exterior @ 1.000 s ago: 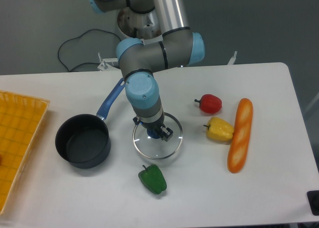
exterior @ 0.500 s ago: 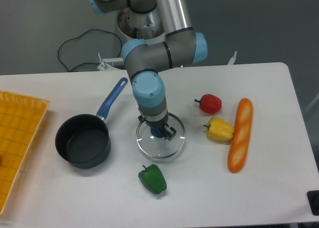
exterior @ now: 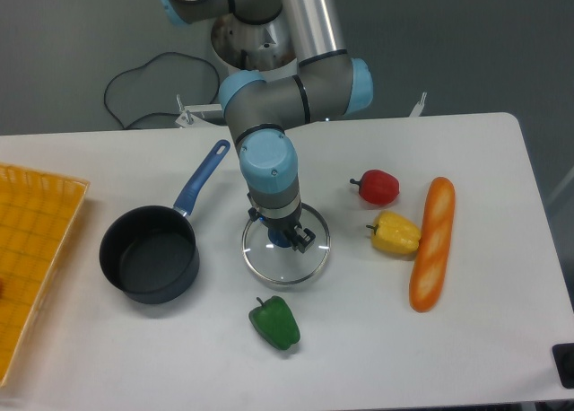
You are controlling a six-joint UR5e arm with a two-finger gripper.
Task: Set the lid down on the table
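The lid (exterior: 285, 260) is a clear glass disc with a thin silver rim and a blue centre knob. It is level, at or just above the white table (exterior: 466, 339), right of the dark pot (exterior: 150, 253); I cannot tell whether it touches. My gripper (exterior: 285, 238) points straight down over the lid's centre, fingers shut on the blue knob, which is mostly hidden between them. The pot stands open, its blue handle pointing up and to the right.
A green pepper (exterior: 274, 322) lies just in front of the lid. A red pepper (exterior: 377, 187), a yellow pepper (exterior: 394, 233) and a baguette (exterior: 432, 242) lie to the right. A yellow-orange gridded tray (exterior: 31, 249) sits at the left edge.
Over the last second the gripper carried the lid a little to the right, away from the pot. Since half a second ago it has barely shifted, slightly left.
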